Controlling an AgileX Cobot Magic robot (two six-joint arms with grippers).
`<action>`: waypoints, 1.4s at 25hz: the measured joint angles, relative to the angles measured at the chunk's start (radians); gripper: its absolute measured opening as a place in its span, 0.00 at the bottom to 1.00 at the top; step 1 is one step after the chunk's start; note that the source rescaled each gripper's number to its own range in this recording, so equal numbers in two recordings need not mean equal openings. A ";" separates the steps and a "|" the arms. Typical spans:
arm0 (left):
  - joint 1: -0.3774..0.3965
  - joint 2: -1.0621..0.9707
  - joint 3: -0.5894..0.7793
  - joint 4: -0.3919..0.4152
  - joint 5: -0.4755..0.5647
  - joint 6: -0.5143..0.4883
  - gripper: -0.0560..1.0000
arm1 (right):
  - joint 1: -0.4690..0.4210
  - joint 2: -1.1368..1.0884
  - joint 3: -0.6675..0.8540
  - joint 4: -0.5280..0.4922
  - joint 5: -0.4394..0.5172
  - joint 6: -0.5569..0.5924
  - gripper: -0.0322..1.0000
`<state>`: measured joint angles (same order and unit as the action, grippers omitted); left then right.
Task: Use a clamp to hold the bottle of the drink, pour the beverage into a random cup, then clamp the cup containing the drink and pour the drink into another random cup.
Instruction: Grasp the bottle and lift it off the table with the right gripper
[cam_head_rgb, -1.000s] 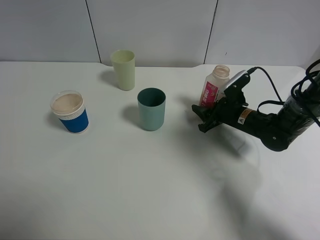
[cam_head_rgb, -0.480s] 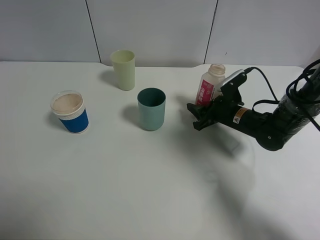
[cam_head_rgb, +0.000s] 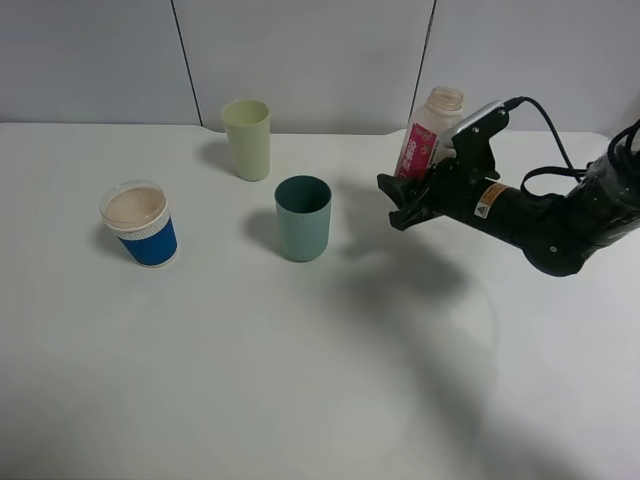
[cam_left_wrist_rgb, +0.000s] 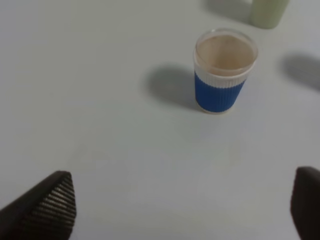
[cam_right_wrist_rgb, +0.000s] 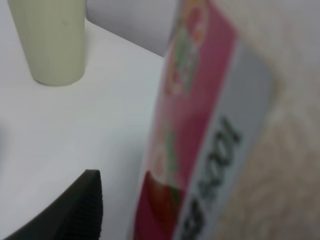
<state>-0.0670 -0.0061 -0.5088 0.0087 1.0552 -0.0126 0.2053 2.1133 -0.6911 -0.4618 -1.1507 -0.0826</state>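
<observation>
- Right hand (cam_head_rgb: 392, 203), on its black-sleeved arm at the far right of the scene, is clamped low on the bottle (cam_head_rgb: 425, 138). The wrist view shows the pink-red label hard up beside one dark finger (cam_right_wrist_rgb: 75, 210).
- Left hand (cam_left_wrist_rgb: 177, 200) hangs over the left part of the bench (cam_head_rgb: 300, 380) with its fingers apart and nothing between them.
- White and smooth, the bench would probably let a light cup skid if it were nudged.
- Pale yellow-green tumbler (cam_head_rgb: 247, 140): the tallest cup, upright at the far middle-left, well apart from the bottle.
- Teal tumbler (cam_head_rgb: 303, 218): upright in the middle, just left of the right hand.
  - Its inside is dark, and I cannot tell whether it holds liquid.
  - It looks thin, light and easy to tip, so it is best taken at mid-wall with a gentle squeeze.
- Blue cup (cam_head_rgb: 140, 228): upright at the left, with a tan surface inside its clear rim, likely the beverage (cam_head_rgb: 133, 207). Its ribbed band should give good purchase.
- Bottle: nearly upright, with its base hidden behind the hand; it seems to be off the bench.
  - It is probably light, with thin walls that give under pressure.
  - The flat sides suit flat fingers, though the glossy label may slip.
  - A low hold leaves the wide neck free for pouring.
  - How full it is cannot be told.
</observation>
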 joint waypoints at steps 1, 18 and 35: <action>0.000 0.000 0.000 0.000 0.000 0.000 0.60 | 0.000 -0.005 0.000 0.000 0.006 0.004 0.06; 0.000 0.000 0.000 0.000 0.000 0.000 0.60 | 0.000 -0.182 -0.003 -0.003 0.193 0.052 0.06; 0.000 0.000 0.000 0.000 0.000 0.000 0.60 | 0.076 -0.193 -0.214 -0.295 0.569 0.107 0.06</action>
<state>-0.0670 -0.0061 -0.5088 0.0087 1.0552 -0.0126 0.2812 1.9204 -0.9053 -0.7572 -0.5820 0.0247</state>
